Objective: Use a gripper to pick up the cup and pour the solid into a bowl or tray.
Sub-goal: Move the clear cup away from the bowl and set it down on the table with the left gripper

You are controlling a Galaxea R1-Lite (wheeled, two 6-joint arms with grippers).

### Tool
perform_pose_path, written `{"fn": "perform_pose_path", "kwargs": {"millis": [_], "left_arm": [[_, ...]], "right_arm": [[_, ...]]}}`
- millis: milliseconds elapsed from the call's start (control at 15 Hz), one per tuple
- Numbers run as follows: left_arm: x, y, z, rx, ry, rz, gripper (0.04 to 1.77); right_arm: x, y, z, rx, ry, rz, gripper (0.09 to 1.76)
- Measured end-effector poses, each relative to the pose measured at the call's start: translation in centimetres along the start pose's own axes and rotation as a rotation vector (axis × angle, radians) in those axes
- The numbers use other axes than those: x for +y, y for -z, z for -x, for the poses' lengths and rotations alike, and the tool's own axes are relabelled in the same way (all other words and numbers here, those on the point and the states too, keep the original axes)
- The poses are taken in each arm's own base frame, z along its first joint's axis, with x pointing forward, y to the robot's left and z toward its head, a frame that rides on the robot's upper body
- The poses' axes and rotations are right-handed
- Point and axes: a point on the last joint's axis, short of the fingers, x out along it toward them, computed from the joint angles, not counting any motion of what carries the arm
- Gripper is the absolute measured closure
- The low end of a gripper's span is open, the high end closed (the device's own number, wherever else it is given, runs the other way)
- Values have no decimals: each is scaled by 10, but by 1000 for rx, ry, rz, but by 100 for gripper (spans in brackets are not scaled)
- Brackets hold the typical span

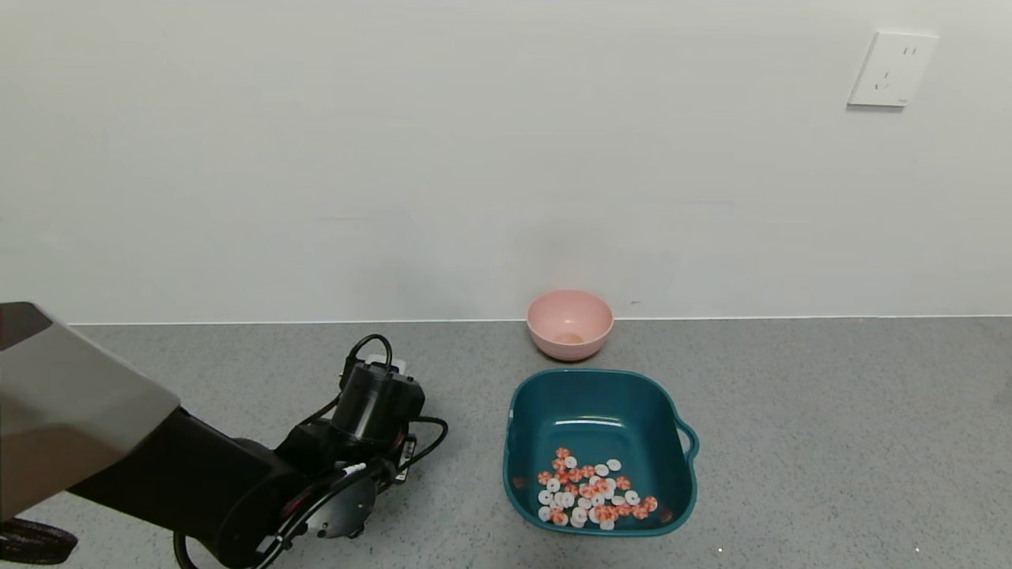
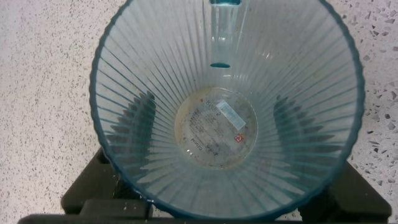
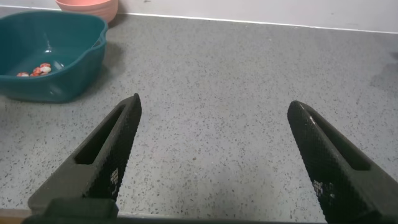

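Observation:
The cup (image 2: 155, 74), ribbed and pale blue-green, stands upright and empty, with the speckled table showing through it. My left gripper (image 2: 214, 102) is shut on the cup, with a dark finger (image 2: 140, 118) showing through its wall on each side. In the head view the left arm's wrist (image 1: 371, 411) is low over the table left of the basin and hides the cup. The dark teal basin (image 1: 593, 403) holds the solid (image 1: 593, 494), several white and orange-red discs at its near side. My right gripper (image 3: 214, 112) is open and empty above bare table.
A small pink bowl (image 1: 569, 322) stands behind the basin by the wall. The right wrist view also shows the basin (image 3: 56, 87), some discs (image 3: 37, 70) and the pink bowl (image 3: 87, 6). A wall socket (image 1: 892, 69) is at the upper right.

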Motion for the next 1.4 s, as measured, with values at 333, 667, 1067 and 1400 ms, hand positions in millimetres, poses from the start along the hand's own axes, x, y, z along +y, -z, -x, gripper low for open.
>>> {"fn": "perform_pose_path", "kwargs": {"millis": [333, 667, 1067, 1400], "left_arm": [[0, 3, -1, 5, -11, -6, 37], [0, 2, -1, 6, -16, -6, 24], [5, 4, 5, 4, -13, -5, 16], [15, 8, 19, -4, -12, -7, 13]], "right_arm": [[0, 0, 0, 0, 0, 0, 14], [0, 0, 0, 0, 1, 0, 14], [0, 0, 0, 0, 1, 0, 14], [0, 0, 0, 0, 0, 0, 14]]}}
